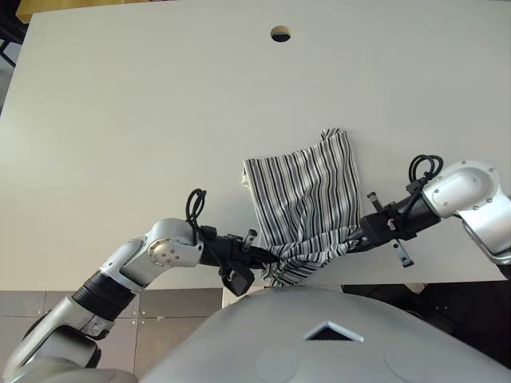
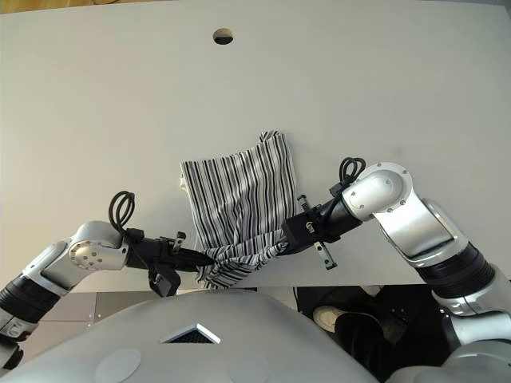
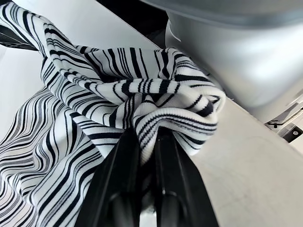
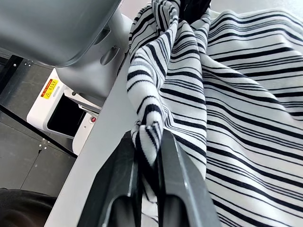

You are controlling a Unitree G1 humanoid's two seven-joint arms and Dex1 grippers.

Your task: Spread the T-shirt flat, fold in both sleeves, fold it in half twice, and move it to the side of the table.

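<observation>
Shirt (image 1: 303, 199) sits on the table (image 1: 120, 120) at the near edge, right of centre. It is bunched and narrow, not flat, and I can't pick out the sleeves. Its far part lies on the top with the stripes running away from me, so I take the long axis as near-to-far, leaning a little left at the far end. The near end is lifted and sags as a band between my two arms, with some cloth hanging just past the table edge. Left gripper (image 1: 267, 257) is at the band's left end, pinching a wad of striped cloth, and the wrist view shows the fabric squeezed between both fingers. Right gripper (image 1: 355, 238) is at the right end, also pinching a fold of the same hem. Both are at the near edge, and neither is nearer to the shirt since both hold it. The body of the shirt lies away from both grippers, toward the far side. I judge this is a folding step, with the shirt already narrowed. What the next move turns on is that the held band runs left-right across the shirt's long axis. The grips need to carry that band toward the far side and then lay it over the shirt. Lots of table is open to my left, less to the right. A hole (image 1: 280, 33) sits near the far edge, well apart and not in the way. Risk is the hanging cloth slipping off the near edge.
</observation>
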